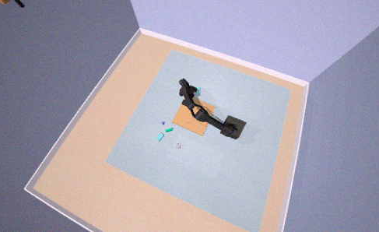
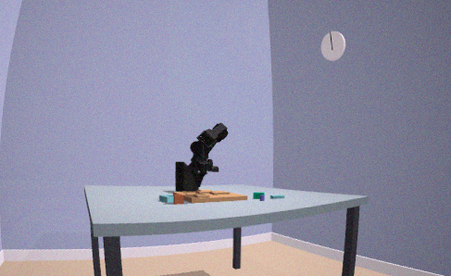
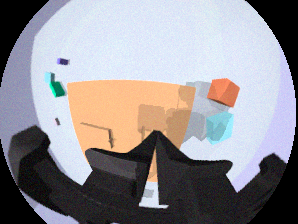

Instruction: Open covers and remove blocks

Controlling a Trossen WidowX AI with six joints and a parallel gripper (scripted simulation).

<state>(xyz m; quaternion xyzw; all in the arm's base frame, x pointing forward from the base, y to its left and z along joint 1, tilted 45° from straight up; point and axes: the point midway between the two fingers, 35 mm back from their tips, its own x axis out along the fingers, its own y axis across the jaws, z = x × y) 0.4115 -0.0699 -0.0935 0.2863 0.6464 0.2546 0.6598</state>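
The orange-tan puzzle board [image 1: 182, 117] [image 2: 221, 198] [image 3: 95, 105] lies on the table. Low raised pieces show on it in the exterior view; which are covers, and how far they stand open, is too small to tell. An orange block [image 2: 179, 198] [image 3: 222, 92] and a cyan block [image 1: 198, 90] [image 2: 166, 198] [image 3: 220, 127] rest on the table off one side. A green block [image 1: 169, 130] [image 2: 258, 195] [image 3: 57, 89] and a small purple block [image 1: 163, 123] [image 2: 262, 197] [image 3: 63, 61] rest off the opposite side. My gripper [image 3: 156, 133] is shut and empty, raised clear of the board; its fingers hide the board's near part.
A flat cyan piece [image 1: 159, 137] [image 2: 277, 196] [image 3: 49, 77] lies beyond the green block. A small greyish piece [image 1: 178, 145] [image 3: 57, 121] lies farther along that side. The arm reaches over the board from its dark base [image 1: 238, 121] and casts shadows there.
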